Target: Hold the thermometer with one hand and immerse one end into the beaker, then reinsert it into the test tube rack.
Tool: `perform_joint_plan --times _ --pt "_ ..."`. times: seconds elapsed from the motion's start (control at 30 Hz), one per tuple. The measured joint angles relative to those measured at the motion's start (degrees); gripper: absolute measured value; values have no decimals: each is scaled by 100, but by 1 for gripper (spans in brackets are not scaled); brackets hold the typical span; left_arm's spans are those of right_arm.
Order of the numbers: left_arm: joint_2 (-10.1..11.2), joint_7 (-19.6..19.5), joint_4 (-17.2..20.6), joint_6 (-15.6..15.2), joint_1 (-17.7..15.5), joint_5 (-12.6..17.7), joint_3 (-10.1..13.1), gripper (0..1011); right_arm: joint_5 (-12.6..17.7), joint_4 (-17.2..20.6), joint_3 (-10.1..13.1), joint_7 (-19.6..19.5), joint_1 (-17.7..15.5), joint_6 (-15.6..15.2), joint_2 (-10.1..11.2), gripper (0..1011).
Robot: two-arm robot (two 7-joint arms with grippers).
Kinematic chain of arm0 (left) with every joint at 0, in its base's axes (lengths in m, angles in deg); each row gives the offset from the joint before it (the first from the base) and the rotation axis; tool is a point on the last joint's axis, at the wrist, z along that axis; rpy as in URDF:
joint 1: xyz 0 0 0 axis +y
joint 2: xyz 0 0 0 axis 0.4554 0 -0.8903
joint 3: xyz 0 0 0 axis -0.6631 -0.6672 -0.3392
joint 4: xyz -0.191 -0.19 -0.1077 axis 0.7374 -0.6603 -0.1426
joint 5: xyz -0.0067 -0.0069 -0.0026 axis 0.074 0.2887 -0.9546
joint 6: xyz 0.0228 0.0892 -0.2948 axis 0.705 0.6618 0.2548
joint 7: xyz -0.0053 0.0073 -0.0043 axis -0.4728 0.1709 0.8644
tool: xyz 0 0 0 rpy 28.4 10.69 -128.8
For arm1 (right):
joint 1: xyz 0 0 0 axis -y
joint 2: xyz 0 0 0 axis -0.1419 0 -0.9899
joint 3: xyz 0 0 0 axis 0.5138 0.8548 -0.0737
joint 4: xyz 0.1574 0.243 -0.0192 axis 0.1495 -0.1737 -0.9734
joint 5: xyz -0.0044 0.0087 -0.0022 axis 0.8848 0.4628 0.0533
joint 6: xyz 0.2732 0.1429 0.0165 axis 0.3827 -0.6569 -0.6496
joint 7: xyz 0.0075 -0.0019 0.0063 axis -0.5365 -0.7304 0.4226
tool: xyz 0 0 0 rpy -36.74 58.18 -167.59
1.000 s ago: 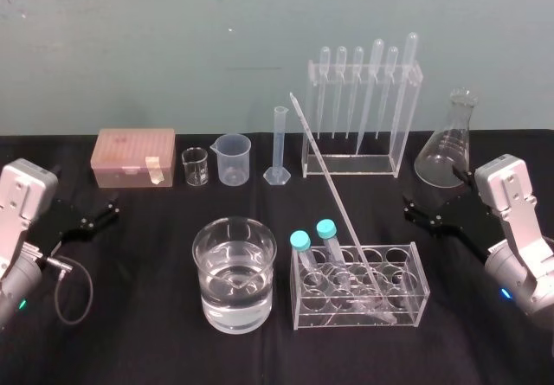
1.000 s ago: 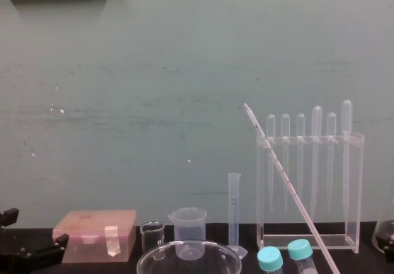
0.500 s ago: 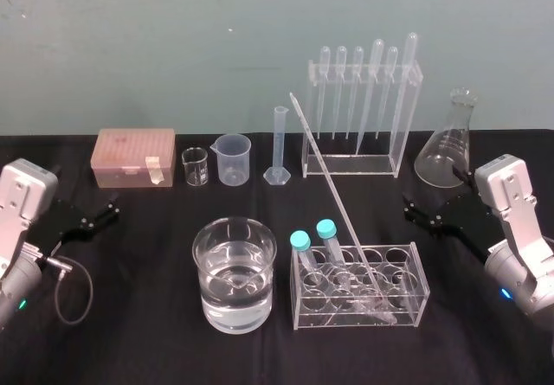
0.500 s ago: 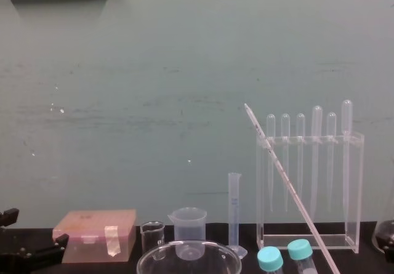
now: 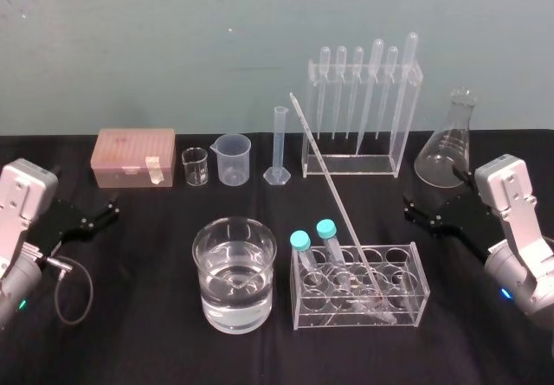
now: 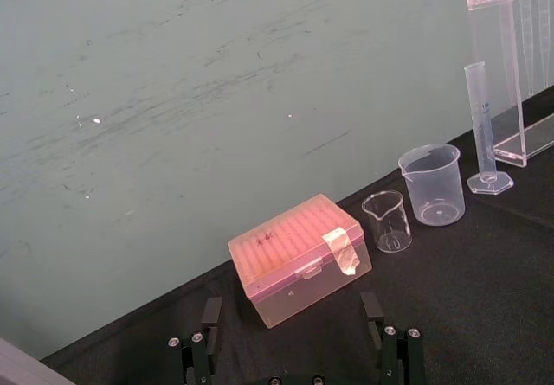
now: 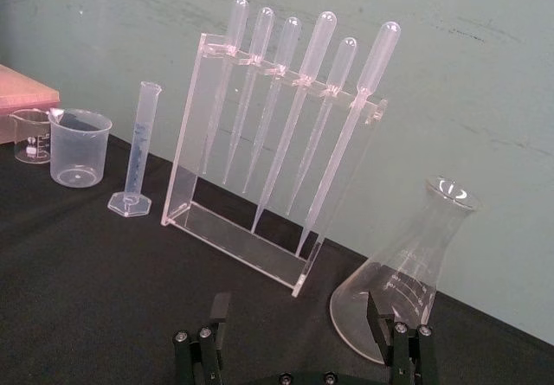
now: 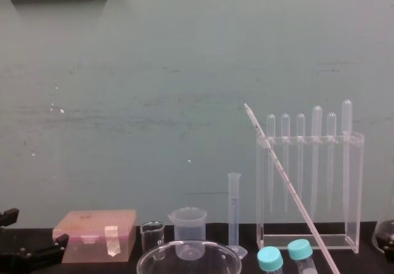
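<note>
Thermometer (image 5: 333, 190) leans in the test tube rack (image 5: 359, 309), tip seemingly in a well, beside the beaker (image 5: 234, 274). Left gripper (image 5: 114, 207) and right gripper (image 5: 409, 208) flank the desk (image 5: 130, 324), jaws open, awaiting pickup.

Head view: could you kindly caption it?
Thin glass thermometer leans in clear tube rack beside water-filled glass beaker; left gripper, right gripper open.

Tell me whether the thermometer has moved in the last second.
No. The thermometer leans as before, its top just right of the cylinder and its foot in the low rack.
</note>
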Motion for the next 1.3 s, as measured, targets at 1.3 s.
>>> perform_joint_plan --times 1.3 --pt "0 0 0 0 0 0 0 1008 1170 675 726 1018 -125 -704 127 1003"
